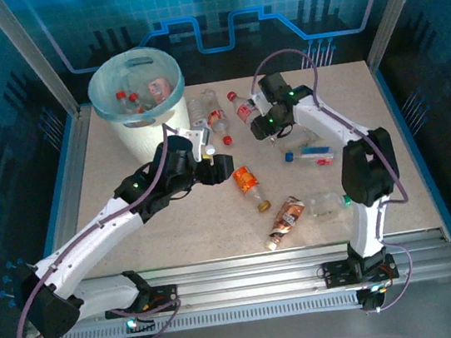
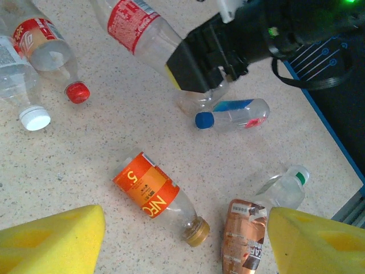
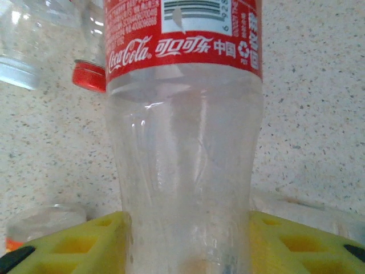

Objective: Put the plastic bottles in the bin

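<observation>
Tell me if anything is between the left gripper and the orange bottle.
Nothing visible does. The open left gripper faces the orange bottle, which lies on the table with nothing on or over it.

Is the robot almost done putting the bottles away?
Not yet. A few bottles already lie in the bin. The right gripper grips a red-label bottle, and the left gripper hangs open above the orange bottle. The brown bottle, the blue-capped bottle and several others on the table are left.
</observation>
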Robot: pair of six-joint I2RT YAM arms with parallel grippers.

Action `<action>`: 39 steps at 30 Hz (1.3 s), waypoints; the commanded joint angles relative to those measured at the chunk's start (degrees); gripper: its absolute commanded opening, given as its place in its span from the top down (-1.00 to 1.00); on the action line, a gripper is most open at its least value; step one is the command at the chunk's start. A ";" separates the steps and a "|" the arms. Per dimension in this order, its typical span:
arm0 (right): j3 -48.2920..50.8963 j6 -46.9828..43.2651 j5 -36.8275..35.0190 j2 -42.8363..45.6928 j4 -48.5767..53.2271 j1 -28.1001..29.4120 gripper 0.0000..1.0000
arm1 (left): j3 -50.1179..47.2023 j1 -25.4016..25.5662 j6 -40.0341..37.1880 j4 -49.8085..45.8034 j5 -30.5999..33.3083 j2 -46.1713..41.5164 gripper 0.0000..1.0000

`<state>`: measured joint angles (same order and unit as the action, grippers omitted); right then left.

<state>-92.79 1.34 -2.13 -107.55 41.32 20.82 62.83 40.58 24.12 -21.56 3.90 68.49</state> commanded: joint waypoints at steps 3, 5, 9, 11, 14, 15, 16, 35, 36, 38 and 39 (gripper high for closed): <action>8.30 4.71 3.31 10.61 -5.91 -1.04 -0.01 | 1.23 0.34 1.32 2.94 3.94 -1.64 -0.53; 13.24 6.92 5.45 15.73 -8.77 -1.08 0.01 | 1.23 0.30 1.29 4.20 5.18 -1.28 -0.53; 22.55 12.39 10.57 24.95 -15.73 -0.98 0.05 | 2.65 -0.48 0.97 7.02 5.64 0.87 -0.58; 26.72 15.54 14.06 28.69 -18.33 -0.78 0.08 | 4.41 -1.32 1.45 7.30 5.33 3.14 -0.60; 31.14 18.05 16.21 34.03 -19.70 0.28 0.10 | 7.99 -2.45 2.14 6.70 4.49 6.84 -0.62; 32.40 18.38 16.68 35.73 -20.14 0.65 0.10 | 8.92 -2.83 2.36 6.86 3.94 7.82 -0.62; 33.88 18.99 17.01 37.76 -20.83 1.09 0.11 | 9.91 -3.35 2.94 7.16 3.31 8.87 -0.62; 40.75 18.08 25.13 50.99 -20.61 5.44 0.14 | 18.71 -5.71 11.17 14.45 -10.80 17.36 -0.37; 40.83 17.72 25.28 51.22 -20.66 5.60 0.14 | 18.86 -5.69 10.98 14.48 -10.73 17.38 -0.34; 40.76 16.84 25.24 51.69 -20.37 6.06 0.14 | 19.19 -5.72 10.47 14.05 -10.31 17.16 -0.28; 40.76 16.59 25.25 51.81 -20.27 6.22 0.14 | 19.23 -5.75 10.32 13.89 -10.08 17.12 -0.26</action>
<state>-52.31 19.88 21.58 -57.28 21.80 25.89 79.85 34.94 34.57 -8.43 -5.48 85.73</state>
